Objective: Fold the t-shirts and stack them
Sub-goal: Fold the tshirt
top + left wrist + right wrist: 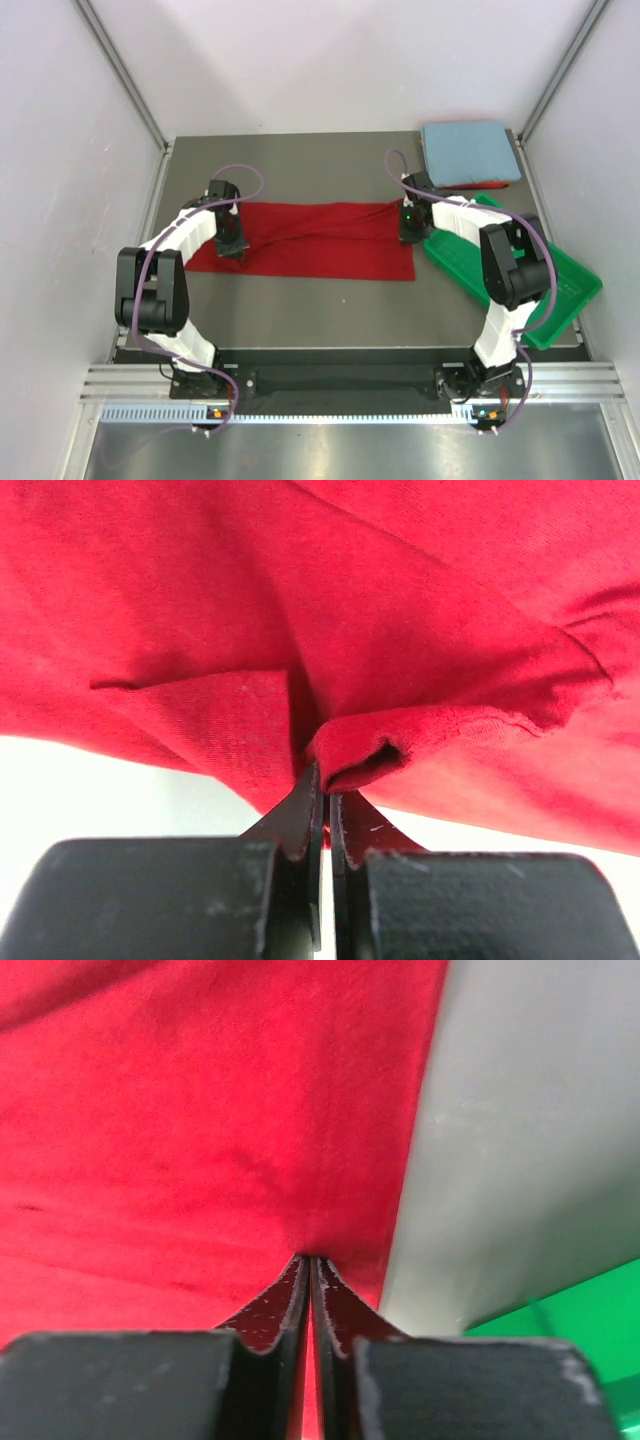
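A dark red t-shirt point(315, 240) lies as a long folded band across the middle of the table. My left gripper point(232, 245) is shut on its left end, pinching a fold of red cloth point(360, 755) between the fingertips. My right gripper point(408, 232) is shut at the shirt's right edge point(300, 1160), the closed fingers resting on the flat cloth. A folded light blue t-shirt point(468, 150) lies at the back right corner on top of another red one point(490, 185), of which only an edge shows.
A green plastic tray point(560, 285) sits at the right side of the table, partly under my right arm; its corner shows in the right wrist view point(580, 1310). White walls and metal posts enclose the table on three sides.
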`<action>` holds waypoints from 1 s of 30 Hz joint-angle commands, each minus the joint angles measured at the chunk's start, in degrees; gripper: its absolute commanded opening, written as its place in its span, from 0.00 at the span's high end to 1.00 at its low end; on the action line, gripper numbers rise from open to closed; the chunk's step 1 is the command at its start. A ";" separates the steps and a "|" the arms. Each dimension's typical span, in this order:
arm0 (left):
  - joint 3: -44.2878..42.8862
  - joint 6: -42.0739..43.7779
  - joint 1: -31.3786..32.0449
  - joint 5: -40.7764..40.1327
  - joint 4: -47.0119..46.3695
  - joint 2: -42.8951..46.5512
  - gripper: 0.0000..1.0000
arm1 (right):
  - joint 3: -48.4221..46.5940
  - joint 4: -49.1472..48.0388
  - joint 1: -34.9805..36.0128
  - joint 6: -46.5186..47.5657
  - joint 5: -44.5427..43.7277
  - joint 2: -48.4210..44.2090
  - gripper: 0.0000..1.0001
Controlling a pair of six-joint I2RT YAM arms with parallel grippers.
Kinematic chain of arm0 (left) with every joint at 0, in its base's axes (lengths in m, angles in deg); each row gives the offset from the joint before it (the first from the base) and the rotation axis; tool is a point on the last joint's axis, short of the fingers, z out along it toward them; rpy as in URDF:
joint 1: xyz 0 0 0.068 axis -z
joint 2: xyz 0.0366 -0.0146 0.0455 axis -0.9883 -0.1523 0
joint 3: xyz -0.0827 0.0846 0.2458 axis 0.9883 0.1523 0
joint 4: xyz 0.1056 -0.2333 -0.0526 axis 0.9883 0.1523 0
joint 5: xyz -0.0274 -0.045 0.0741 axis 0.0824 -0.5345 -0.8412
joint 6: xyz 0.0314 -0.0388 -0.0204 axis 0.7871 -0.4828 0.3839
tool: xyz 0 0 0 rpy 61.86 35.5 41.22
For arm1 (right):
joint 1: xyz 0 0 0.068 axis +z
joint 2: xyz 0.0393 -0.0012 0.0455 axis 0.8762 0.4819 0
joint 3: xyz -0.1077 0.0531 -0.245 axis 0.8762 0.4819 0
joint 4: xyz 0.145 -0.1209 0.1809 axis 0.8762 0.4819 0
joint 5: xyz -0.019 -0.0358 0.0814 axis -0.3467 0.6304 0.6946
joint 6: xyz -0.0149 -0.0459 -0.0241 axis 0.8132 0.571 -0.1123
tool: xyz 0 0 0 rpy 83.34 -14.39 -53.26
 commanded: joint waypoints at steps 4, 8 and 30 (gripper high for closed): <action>-5.08 -0.84 0.13 -5.35 3.06 0.28 1.00 | 0.53 -1.19 0.22 1.78 -7.14 0.51 1.00; -7.98 -1.11 0.04 -8.42 4.65 -0.25 1.00 | 0.97 -1.19 0.22 1.95 -8.20 -0.98 1.00; -7.90 -0.41 -0.32 -6.24 5.44 -5.17 1.00 | -2.28 -2.77 0.40 -0.77 -1.35 -5.04 0.82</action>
